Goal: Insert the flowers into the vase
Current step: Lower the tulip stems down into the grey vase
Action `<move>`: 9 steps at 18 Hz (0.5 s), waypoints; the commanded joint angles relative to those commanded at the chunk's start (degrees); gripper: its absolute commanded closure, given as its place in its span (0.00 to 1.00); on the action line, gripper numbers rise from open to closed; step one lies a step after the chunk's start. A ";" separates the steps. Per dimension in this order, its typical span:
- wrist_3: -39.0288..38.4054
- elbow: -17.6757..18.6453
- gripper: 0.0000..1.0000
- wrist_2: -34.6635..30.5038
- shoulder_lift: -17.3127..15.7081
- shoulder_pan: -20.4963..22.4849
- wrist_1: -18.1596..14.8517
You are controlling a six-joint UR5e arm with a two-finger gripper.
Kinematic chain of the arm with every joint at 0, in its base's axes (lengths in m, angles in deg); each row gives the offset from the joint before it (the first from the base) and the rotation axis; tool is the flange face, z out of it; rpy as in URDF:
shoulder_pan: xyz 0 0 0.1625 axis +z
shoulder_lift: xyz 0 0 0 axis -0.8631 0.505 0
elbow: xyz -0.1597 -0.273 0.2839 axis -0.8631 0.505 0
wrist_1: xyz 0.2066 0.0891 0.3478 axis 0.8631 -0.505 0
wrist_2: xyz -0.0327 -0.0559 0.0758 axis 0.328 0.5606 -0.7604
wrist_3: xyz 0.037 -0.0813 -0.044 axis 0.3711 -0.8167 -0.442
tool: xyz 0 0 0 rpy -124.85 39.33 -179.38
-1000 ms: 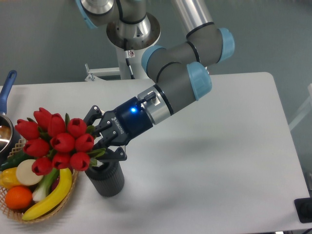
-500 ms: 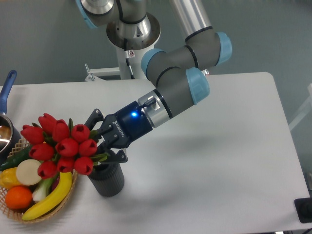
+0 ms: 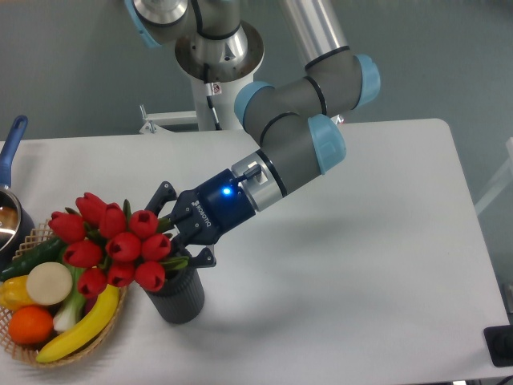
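Note:
The flowers [image 3: 114, 243], a bunch of red tulip buds with green leaves, hang tilted to the left over the vase's mouth. My gripper [image 3: 175, 233] is shut on their stems just right of the buds. The vase [image 3: 177, 295] is a small dark ribbed cylinder standing on the white table directly below the gripper. The stems' lower ends sit at the vase's rim, and whether they are inside is hidden by the buds and fingers.
A wicker basket [image 3: 14, 346] of toy food sits at the left front, with a banana [image 3: 84, 325], an orange [image 3: 30, 324] and a cucumber [image 3: 30, 257]. A pot with a blue handle [image 3: 10, 152] stands at the left edge. The arm reaches in from the back.
The gripper and the flowers have moved right and slightly down, bringing the bunch closer over the vase's mouth. The vase has not moved.

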 joint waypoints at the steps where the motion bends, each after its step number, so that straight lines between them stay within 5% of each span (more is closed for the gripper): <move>1: 0.26 0.09 0.66 0.00 0.09 0.17 -0.09; 9: 0.79 1.58 0.65 -0.17 0.35 0.18 -0.09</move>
